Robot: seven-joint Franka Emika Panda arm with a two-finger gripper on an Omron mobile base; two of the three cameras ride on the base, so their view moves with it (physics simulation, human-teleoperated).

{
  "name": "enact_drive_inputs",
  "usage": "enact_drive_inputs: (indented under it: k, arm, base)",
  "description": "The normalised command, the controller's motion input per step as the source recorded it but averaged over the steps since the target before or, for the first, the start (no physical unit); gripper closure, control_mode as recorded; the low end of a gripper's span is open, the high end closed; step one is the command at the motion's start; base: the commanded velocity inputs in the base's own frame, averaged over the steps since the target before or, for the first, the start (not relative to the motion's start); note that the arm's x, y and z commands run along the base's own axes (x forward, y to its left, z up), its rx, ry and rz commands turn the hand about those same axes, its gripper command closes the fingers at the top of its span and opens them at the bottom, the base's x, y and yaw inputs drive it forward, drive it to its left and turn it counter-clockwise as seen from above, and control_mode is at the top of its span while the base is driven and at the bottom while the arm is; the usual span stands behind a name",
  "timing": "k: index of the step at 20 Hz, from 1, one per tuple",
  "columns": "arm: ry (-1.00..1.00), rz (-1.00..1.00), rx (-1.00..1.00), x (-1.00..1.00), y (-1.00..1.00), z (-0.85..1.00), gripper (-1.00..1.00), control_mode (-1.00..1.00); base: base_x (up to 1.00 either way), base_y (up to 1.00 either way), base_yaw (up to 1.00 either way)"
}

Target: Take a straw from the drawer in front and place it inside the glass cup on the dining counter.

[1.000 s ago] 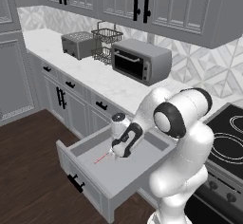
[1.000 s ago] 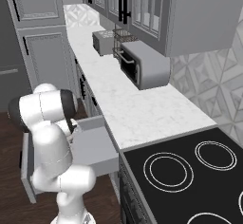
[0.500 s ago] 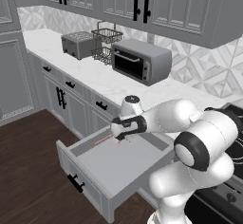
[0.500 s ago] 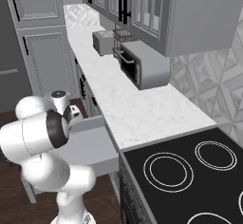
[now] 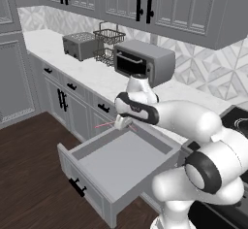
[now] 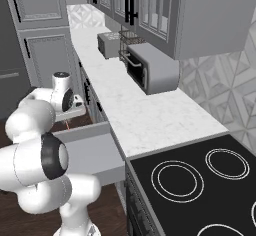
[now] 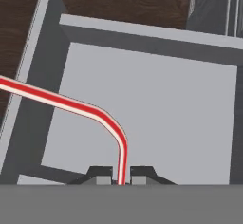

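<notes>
Straw [image 7: 71, 102] out of drawer [image 5: 118, 162]! Half a second back gripper [image 5: 122, 122] sat low over drawer's back edge; now lifted, arm swung up toward worktop [image 5: 104, 80]. Pincer clamped on straw's end, red stick jutting sideways above drawer's far rim. Drawer interior bare, left pulled open. Pick looks done; carry to glass cup on dining counter comes next.
</notes>
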Motion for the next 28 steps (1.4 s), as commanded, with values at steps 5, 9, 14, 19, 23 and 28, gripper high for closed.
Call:
enact_drive_inputs:
  k: [5,9,14,19,23,28]
  arm:
    - [0.25,-0.12,0.00,-0.40,-0.02,1.00,1.00,-1.00]
    - [0.25,-0.08,0.00,-0.61,-0.12,1.00,1.00,-1.00]
    - [0.22,-0.05,0.00,-0.62,-0.16,0.86,1.00,-1.00]
    - [0.15,-0.08,-0.07,-0.49,-0.30,0.23,1.00,-1.00]
    - [0.01,-0.10,-0.13,-0.57,-0.34,0.00,1.00,-1.00]
    - [0.00,-0.04,-0.06,-0.30,-0.16,-0.03,1.00,1.00]
  base:
    - [0.00,0.00,0.00]
    - [0.00,0.00,0.00]
    - [0.00,0.00,0.00]
    - [0.00,0.00,0.00]
    - [0.00,0.00,0.00]
    - [-0.29,-0.05,-0.01]
